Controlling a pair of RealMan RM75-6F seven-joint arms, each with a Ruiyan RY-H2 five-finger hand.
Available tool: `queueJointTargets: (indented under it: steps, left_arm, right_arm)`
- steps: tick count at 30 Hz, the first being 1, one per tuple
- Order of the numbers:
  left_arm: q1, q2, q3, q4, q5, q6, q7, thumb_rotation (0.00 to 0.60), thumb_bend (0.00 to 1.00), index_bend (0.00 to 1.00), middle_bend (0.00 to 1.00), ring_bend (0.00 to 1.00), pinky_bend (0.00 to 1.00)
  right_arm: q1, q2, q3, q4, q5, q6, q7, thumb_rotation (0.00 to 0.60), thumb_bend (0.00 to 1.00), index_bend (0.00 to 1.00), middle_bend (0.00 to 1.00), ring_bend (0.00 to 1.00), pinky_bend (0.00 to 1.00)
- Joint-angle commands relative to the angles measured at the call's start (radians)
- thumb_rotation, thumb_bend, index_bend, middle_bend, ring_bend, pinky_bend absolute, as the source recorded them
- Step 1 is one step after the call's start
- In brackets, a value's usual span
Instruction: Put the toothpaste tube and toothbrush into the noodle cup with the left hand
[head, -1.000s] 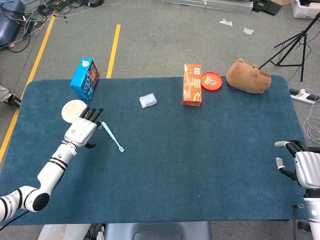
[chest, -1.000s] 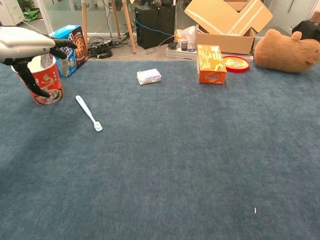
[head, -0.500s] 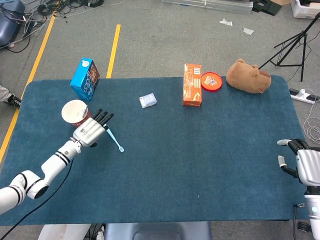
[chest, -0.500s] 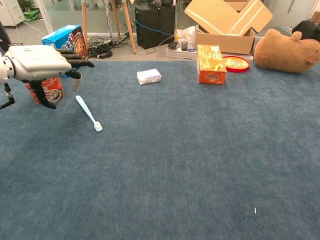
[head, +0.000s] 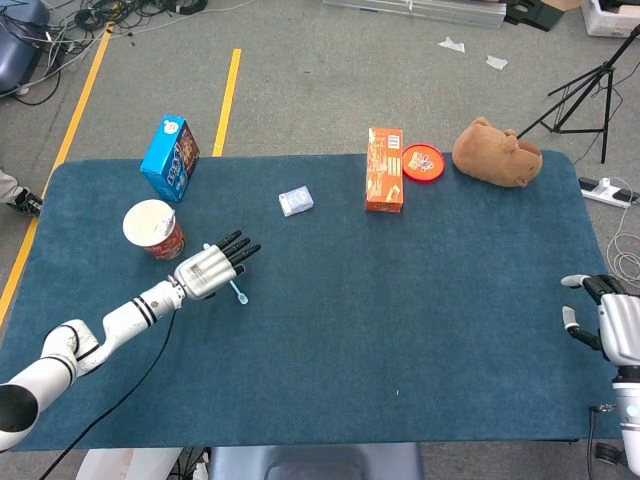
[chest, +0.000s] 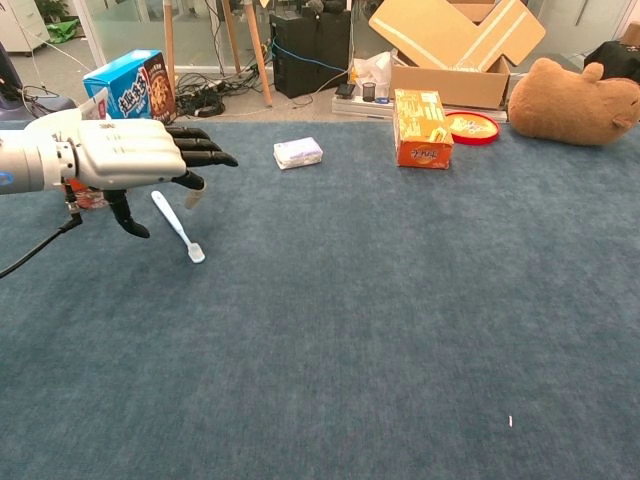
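The red noodle cup (head: 154, 229) stands at the left of the blue table, and a white tube end (head: 169, 216) sticks up at its rim. In the chest view the cup (chest: 88, 197) is mostly hidden behind my left hand (chest: 130, 160). The light blue toothbrush (chest: 178, 228) lies flat on the cloth just right of the cup. My left hand (head: 215, 266) hovers over the brush handle with fingers stretched out and apart, holding nothing; both ends of the brush show past it. My right hand (head: 605, 322) hovers empty at the table's right edge.
A blue box (head: 170, 158) stands behind the cup. Further back lie a small white pack (head: 296, 201), an orange box (head: 385, 169), a red lid (head: 422, 162) and a brown plush toy (head: 497, 153). Bare blue cloth (head: 400, 300) stretches across the middle and front.
My left hand has moved right and forward from over the cup to above the toothbrush, uncovering the cup. The toothbrush has stayed put. The right hand has barely shifted.
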Motion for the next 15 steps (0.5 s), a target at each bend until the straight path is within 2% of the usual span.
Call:
queueJointTargets:
  steps: [1,8,15]
  left_arm:
    - [-0.023,-0.039,0.016,0.057,0.023,0.008,-0.039,0.600,0.02,0.41,0.00,0.00,0.00]
    - [-0.031,-0.093,0.015,0.143,0.021,0.012,-0.056,0.600,0.02,0.41,0.00,0.00,0.00]
    - [-0.030,-0.109,0.028,0.173,0.024,0.020,-0.070,0.600,0.02,0.40,0.00,0.00,0.00]
  right_arm:
    - [0.003,-0.001,0.003,0.004,0.007,-0.006,0.002,0.600,0.35,0.39,0.42,0.29,0.56]
    - [0.003,0.003,0.006,0.006,0.013,-0.011,0.012,0.600,0.35,0.39,0.42,0.29,0.56]
    - [0.001,0.006,0.005,0.005,0.008,-0.009,0.022,0.600,0.35,0.39,0.42,0.29,0.56]
